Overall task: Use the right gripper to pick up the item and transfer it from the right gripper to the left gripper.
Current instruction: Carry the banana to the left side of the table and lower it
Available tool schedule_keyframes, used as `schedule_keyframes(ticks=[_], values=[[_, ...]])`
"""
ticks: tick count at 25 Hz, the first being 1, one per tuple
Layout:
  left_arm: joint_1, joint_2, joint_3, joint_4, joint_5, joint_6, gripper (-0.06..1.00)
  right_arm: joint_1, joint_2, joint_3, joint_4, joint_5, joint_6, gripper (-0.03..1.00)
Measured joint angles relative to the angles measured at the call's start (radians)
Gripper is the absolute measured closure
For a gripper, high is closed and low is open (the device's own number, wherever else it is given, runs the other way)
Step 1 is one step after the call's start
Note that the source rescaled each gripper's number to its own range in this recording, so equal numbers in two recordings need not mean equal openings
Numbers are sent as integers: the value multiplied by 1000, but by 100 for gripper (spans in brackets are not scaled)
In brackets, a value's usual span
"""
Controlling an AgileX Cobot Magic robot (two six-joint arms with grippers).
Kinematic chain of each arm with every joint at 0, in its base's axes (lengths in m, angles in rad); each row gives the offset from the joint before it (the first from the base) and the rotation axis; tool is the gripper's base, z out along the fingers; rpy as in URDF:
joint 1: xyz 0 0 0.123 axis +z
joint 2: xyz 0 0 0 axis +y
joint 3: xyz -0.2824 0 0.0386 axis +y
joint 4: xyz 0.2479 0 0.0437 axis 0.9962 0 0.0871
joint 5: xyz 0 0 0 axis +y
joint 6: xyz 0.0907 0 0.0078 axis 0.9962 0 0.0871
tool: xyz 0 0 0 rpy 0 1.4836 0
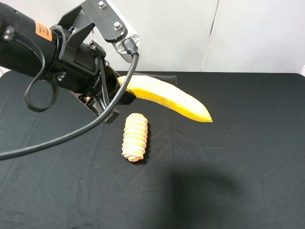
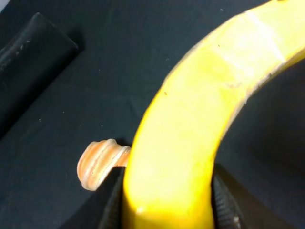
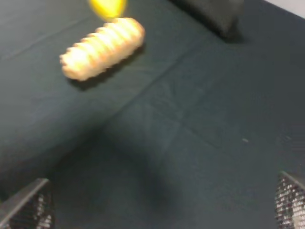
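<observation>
I judge the handover to be done. The left gripper [image 1: 120, 93] is closed on one end of the banana [image 1: 167, 98], which hangs in the air above the tabletop [image 1: 248, 157] with its free tip pointing right. The roll [image 1: 135, 137] lies on the cloth just below. In the left wrist view, the pads [image 2: 110, 205] press the peel from both sides.

The right gripper [image 3: 162, 205] is out of the high view. Its own camera shows the fingers spread wide with nothing between them, looking down at the roll and the dark cloth.

What is left, as I see it, is a firm left grip and a right arm well clear. The banana is held near one end, so I would move gently in case the long free part swings or twists in the pads.

The only label I can find is the orange label [image 1: 43, 31] on the left arm, and its print is too small to read. I see no brand on the banana, the roll or the black case [image 2: 28, 62].
</observation>
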Motion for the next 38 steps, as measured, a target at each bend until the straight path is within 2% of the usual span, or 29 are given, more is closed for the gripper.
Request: schedule_keyframes(ticks=[8,13,17,20,23,26,28,31,38], values=[[0,0,0,0,-1,0,94,-376,-76,0,0,-1,0,-3],[0,0,0,0,-1,-5,94,-520,-78,0,0,-1,0,-3],[0,0,-18,4,7,-50,94,-544,-78,0,0,-1,0,-3],[0,0,-67,51,19,-121,94,-546,-78,0,0,-1,0,-3],[0,0,-131,168,60,-247,94,-546,-78,0,0,-1,0,-3],[29,0,-199,323,120,-414,94,-546,-78,0,0,-1,0,-3],[77,0,-230,409,161,-525,94,-546,-78,0,0,-1,0,-3],[169,0,-251,497,196,-617,94,-546,-78,0,0,-1,0,-3],[415,47,-251,525,219,-640,94,-546,-78,0,0,-1,0,-3]])
